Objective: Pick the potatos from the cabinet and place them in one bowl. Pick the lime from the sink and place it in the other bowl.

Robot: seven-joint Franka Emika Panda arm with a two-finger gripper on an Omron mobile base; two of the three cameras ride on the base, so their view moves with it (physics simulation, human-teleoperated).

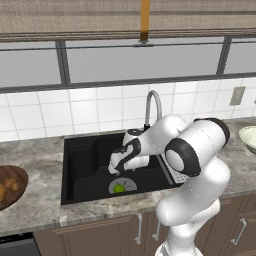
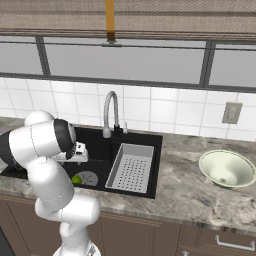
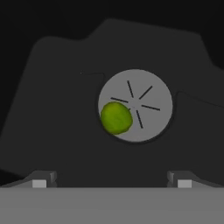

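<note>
The gripper [image 3: 112, 180], fingers spread wide and empty, is held above the lime [image 3: 116, 117], which rests on the sink [image 1: 82, 165] drain.

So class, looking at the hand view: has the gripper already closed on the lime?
No. The lime lies on the round grey drain at the bottom of the sink, apart from the open gripper above it.
</note>
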